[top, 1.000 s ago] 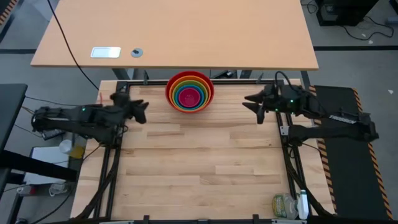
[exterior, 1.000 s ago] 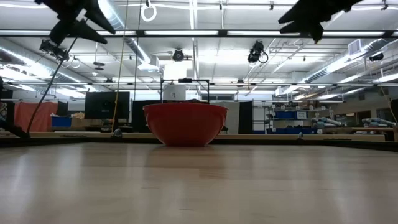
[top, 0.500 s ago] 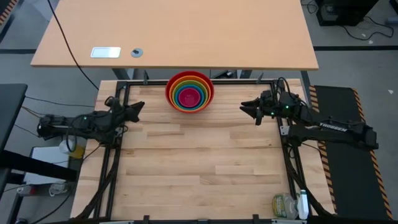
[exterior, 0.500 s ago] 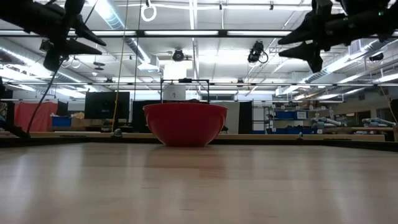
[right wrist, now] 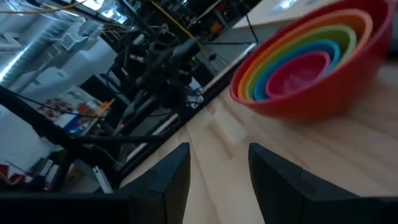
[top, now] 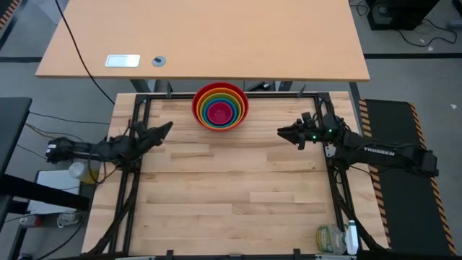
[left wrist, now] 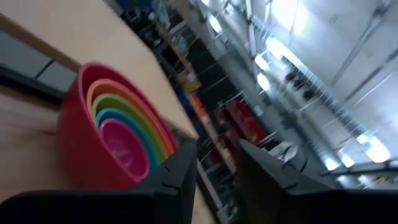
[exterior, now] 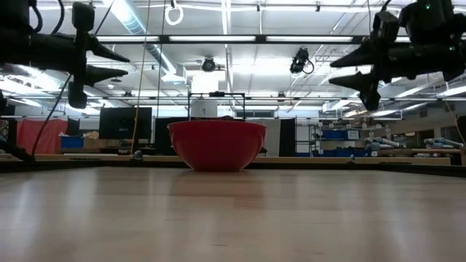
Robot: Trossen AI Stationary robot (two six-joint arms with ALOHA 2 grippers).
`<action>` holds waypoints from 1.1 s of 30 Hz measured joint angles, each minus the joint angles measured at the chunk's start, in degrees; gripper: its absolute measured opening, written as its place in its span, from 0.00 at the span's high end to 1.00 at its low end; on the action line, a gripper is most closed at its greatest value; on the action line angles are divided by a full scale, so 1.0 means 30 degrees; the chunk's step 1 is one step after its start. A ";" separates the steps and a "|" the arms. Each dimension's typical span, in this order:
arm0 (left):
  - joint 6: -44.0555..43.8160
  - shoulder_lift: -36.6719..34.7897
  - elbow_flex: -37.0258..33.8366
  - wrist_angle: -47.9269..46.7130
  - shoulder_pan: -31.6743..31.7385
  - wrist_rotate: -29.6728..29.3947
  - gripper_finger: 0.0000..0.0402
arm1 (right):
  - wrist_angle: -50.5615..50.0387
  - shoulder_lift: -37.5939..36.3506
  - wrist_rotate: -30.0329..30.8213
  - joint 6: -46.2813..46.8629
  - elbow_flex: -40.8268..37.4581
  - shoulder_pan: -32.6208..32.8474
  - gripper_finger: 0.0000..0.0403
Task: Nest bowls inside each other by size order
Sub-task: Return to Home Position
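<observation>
The five bowls stand nested on the table's far middle: red (top: 220,106) outermost, then orange, lime green, blue, and pink (top: 219,113) innermost. The stack also shows in the low view (exterior: 217,144), the left wrist view (left wrist: 112,134) and the right wrist view (right wrist: 311,65). My left gripper (top: 167,127) is open and empty, left of the stack and above the table. My right gripper (top: 283,133) is open and empty, right of the stack and above the table.
A tan desk (top: 202,40) stands beyond the table's far edge, with a white card (top: 122,61) on it. A plastic bottle (top: 333,238) lies at the near right corner. The wooden table (top: 231,195) stretches toward the near edge.
Both arms have come lower. My left gripper has turned but barely moved across the table. My right gripper has gone a little toward the near side. The bowls have stayed where they were.
</observation>
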 joint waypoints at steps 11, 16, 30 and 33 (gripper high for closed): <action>0.1304 0.0007 -0.0648 0.2281 0.1484 0.2859 0.72 | 0.5655 0.0873 -0.0529 0.2839 -0.2786 -0.0204 0.58; 0.1545 0.0015 -0.0648 0.2275 0.1654 0.5149 0.72 | 0.6847 0.1020 -0.0698 0.3174 -0.3480 -0.0204 0.60; 0.3187 0.0008 -0.0648 0.0778 0.1374 0.5664 0.72 | 0.8805 0.0976 -0.0331 0.2257 -0.3480 -0.0189 0.75; 0.2975 0.0022 -0.0648 -0.1128 0.1163 0.5704 0.72 | 0.8581 0.0976 0.0465 0.1281 -0.3480 -0.0196 0.75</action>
